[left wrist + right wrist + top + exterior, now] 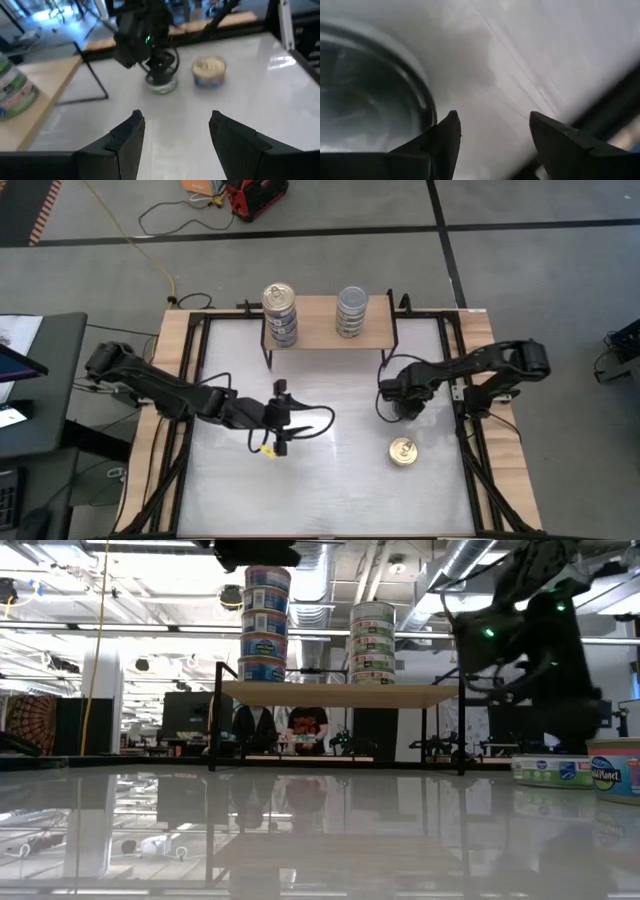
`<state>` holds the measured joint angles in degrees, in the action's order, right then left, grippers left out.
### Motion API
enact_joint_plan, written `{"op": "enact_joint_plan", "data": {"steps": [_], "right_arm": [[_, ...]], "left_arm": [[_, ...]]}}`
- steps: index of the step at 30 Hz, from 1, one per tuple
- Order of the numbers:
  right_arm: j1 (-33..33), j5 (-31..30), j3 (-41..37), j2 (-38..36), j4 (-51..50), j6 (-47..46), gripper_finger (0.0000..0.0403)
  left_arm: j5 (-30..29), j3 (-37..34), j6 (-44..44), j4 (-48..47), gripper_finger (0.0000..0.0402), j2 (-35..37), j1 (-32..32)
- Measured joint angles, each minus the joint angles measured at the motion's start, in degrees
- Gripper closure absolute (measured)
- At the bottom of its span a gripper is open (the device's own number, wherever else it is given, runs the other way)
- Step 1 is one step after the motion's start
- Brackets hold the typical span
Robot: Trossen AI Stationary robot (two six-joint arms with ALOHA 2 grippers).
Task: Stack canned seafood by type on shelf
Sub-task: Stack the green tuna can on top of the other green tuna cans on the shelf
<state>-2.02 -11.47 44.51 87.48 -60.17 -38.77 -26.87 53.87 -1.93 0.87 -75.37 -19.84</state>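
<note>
1. From above: the shelf (318, 318) sits at the table's 12 o'clock edge and carries two sorted stacks, the gold-topped stack (281, 313) and the silver-topped stack (351, 311), kept apart by type. A loose gold-topped can (403, 451) lies at about 4 o'clock from the table's centre. The right gripper (408, 402) hangs low just at that can's 12 o'clock; the left gripper (281, 432) waits mid-table, holding nothing.
2. At table height: both stacks stand straight on the shelf, the gold one taller.
3. Left wrist: its fingers stand apart, empty. Beyond them the right gripper is down over a silver-topped can (162, 85), just beside the gold one.
4. Right wrist: fingers spread; the silver can's rim lies just off one fingertip (447, 132), not yet between them. I'd guess a pickup for the silver stack.
</note>
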Motion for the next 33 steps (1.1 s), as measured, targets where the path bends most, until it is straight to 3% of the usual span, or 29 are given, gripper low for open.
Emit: {"op": "enact_joint_plan", "data": {"steps": [7, 13, 16, 23, 26, 33], "right_arm": [[2.8, 2.7, 5.3, 0.9, 9.3, 1.7, 0.0133], [4.7, 6.0, 8.7, 1.9, 21.8, 7.2, 0.0133], [5.2, 7.5, 11.1, 2.0, 23.4, 10.3, 0.0133], [6.5, 7.0, 14.0, -0.2, 20.7, 14.5, 0.0133], [9.7, 3.5, 13.5, -0.3, 21.4, 15.2, 0.0133], [16.2, 1.0, 8.6, 0.3, 35.3, 14.8, 0.0133]], "left_arm": [[-0.5, 0.0, 4.7, -8.5, 0.0187, 0.3, -0.1], [-0.5, -2.2, 5.3, -7.0, 0.0187, 0.3, -0.4], [-0.4, -2.5, 6.5, -7.1, 0.0187, 0.3, -0.4], [2.5, -2.6, 12.4, -6.3, 0.0187, -0.1, -0.4], [2.5, -2.6, 13.8, -4.1, 0.0187, -3.2, -0.2], [-1.2, -2.6, 12.0, -0.2, 0.0187, -8.5, -0.5]]}}
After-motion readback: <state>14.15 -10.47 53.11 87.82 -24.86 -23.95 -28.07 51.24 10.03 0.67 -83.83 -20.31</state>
